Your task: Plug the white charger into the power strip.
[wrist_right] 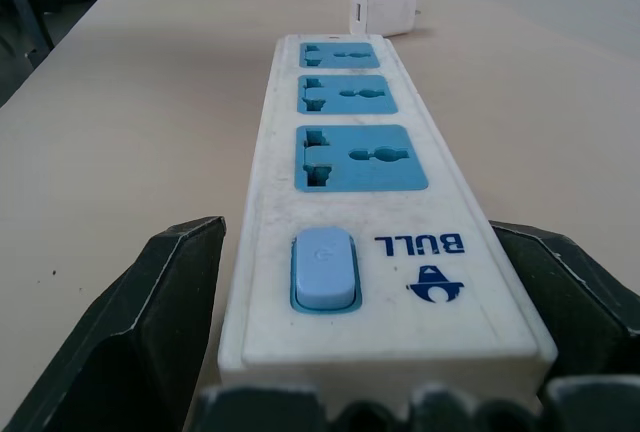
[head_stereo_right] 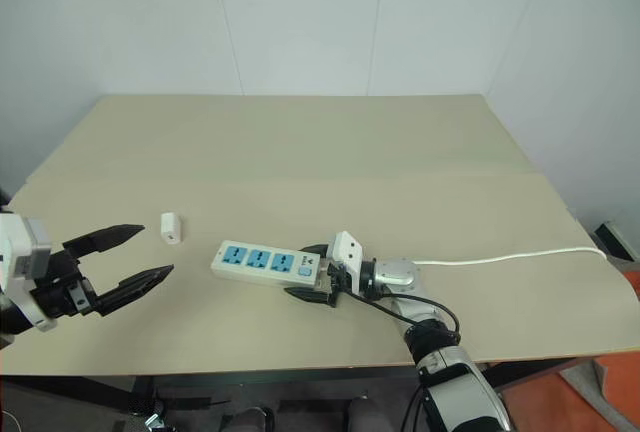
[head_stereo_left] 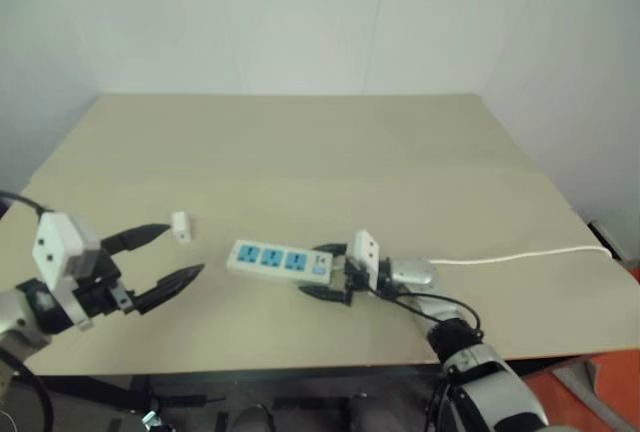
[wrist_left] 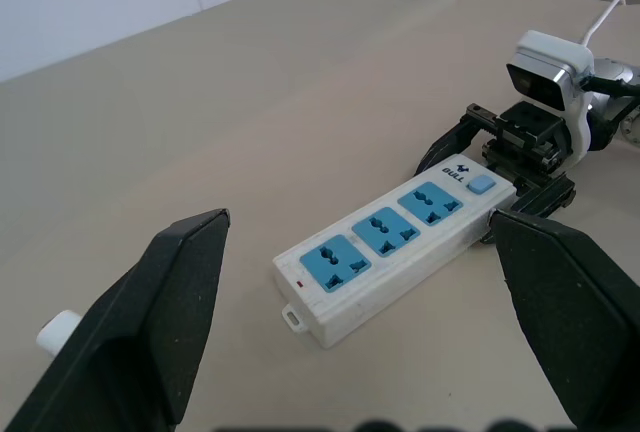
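A wide beige table (head_stereo_right: 300,142) is taking up most of the scene, standing against a pale wall (head_stereo_right: 300,12). On its near half the power strip (head_stereo_right: 262,261) is lying flat, its three blue socket faces turned upward and its switch end pointing toward the robot's right. A thin white cord (head_stereo_right: 500,258) is trailing from that side across the tabletop to the right edge.

The right gripper (head_stereo_right: 312,273) is reaching in level from the right, its two black fingers spread wide and sitting on either side of the strip's switch end; whether they are pressing on it cannot be told.

The left gripper (head_stereo_right: 145,254) is hovering at the table's left side, its fingers also parted wide and empty, pointing toward the strip.

The white charger (head_stereo_right: 171,228) is resting on the table well to the left of the strip, just beyond the left gripper's fingertips, not plugged in.
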Tool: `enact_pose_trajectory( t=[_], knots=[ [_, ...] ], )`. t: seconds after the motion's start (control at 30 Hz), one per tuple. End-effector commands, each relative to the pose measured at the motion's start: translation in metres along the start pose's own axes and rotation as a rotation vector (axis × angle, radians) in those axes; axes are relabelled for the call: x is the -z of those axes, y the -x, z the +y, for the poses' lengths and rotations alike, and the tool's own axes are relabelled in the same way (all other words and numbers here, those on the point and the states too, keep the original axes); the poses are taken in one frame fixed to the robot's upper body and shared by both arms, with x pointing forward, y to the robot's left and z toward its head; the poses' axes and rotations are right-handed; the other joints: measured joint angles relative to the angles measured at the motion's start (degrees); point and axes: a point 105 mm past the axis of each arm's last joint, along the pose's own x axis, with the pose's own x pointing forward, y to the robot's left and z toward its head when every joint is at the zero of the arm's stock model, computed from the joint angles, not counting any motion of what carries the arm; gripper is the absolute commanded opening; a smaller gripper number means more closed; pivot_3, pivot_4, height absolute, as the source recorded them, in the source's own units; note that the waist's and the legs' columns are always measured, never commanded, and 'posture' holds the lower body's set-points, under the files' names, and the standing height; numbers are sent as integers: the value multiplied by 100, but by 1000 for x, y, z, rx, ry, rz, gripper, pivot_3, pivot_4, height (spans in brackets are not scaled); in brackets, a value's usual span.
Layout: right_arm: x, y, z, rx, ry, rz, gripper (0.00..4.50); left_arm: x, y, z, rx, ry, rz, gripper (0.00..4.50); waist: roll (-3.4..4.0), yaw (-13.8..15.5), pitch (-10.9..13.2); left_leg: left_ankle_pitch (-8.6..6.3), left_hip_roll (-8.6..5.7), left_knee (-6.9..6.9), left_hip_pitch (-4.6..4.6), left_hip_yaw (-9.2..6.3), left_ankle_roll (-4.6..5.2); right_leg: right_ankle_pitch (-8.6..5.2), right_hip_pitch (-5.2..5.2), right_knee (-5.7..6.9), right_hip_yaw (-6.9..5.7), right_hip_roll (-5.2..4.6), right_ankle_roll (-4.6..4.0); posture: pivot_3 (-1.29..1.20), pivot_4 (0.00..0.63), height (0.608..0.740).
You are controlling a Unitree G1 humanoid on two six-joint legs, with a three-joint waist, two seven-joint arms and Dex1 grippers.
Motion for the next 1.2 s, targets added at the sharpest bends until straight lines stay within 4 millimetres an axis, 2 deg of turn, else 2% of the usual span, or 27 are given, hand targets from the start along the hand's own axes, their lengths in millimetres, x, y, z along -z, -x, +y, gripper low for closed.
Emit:
enact_pose_trajectory(
  t=[0.03,0.1,0.37,0.53,0.73,0.9,0.97,1.07,1.2],
  knots=[
    [8,-7,9,-52,11,38,3947,-8,4,2,-10,-44,-3,4500,-1,-44,-1,0,0,0,1,0,0,0,1,0,0,0,0,0,150,740],
    [8,-6,9,-61,11,35,3406,-8,4,2,-11,-46,-1,4500,-2,-67,-1,0,0,-1,2,-1,0,0,3,0,0,0,0,0,150,740],
    [1,4,-5,-41,51,33,3413,-8,3,3,-2,-49,0,4500,-2,-69,-1,0,0,-2,5,-3,0,-3,5,0,0,1,-5,0,150,740],
    [-10,21,-16,-70,94,19,3413,-9,2,15,7,-67,34,4500,4,-38,3,0,-3,-2,-1,-3,0,-3,3,-3,-1,-2,-4,0,150,740],
    [-6,32,-18,-144,109,68,3413,-6,-6,41,-5,-87,135,4500,5,-45,4,0,-4,-3,-7,-3,0,-1,-1,-5,-3,-3,1,0,150,740],
    [-1,27,-15,-158,95,74,3413,-2,-16,77,-45,-138,295,4500,4,-51,6,0,-6,-3,-7,-3,0,0,-3,0,-2,-2,2,0,150,740],
    [-1,24,-14,-162,94,66,3413,-6,-21,91,-36,-206,343,4500,5,-54,7,0,-6,-4,-9,-4,0,0,-5,-2,-2,-1,4,0,150,740],
    [-2,20,-14,-168,92,58,3413,-21,-27,103,89,-462,362,4500,4,-68,7,0,-5,-6,-13,-4,0,0,-11,-2,-2,2,4,0,150,740],
    [-2,18,-13,-176,93,60,3413,-36,-31,129,231,-767,490,4500,1,-63,4,1,0,-1,-47,-7,1,7,-53,12,1,19,2,0,150,740]
  ],
)
